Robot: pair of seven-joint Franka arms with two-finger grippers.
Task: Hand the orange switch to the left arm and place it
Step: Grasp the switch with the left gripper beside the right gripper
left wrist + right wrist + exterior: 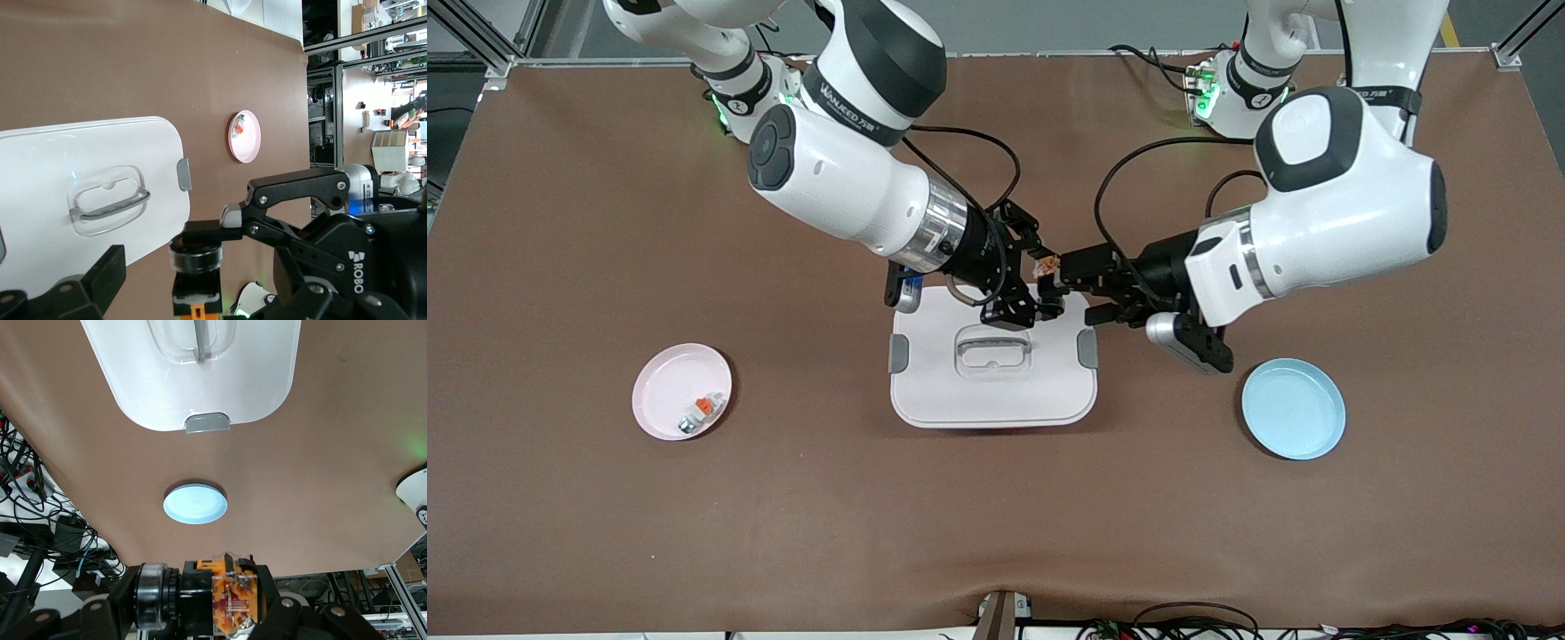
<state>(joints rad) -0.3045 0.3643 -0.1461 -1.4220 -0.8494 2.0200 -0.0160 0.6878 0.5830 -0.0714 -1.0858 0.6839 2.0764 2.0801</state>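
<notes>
The orange switch (1044, 267) hangs in the air over the edge of the white box (991, 382) that lies toward the robots' bases. My right gripper (1039, 284) is shut on it. In the right wrist view the switch (230, 600) fills the space between the jaws, showing its black body, silver ring and clear orange end. My left gripper (1074, 291) is level with the switch and open, one jaw on each side of it. In the left wrist view the switch (197, 267) hangs from a right finger (217, 230), and my own left finger (100, 277) stands clear of it.
A pink plate (660, 391) toward the right arm's end holds a small white-and-silver piece with an orange tab (698, 413). A bare blue plate (1294, 409) lies toward the left arm's end, under the left wrist. The box's grey-handled lid (110, 200) is just below both grippers.
</notes>
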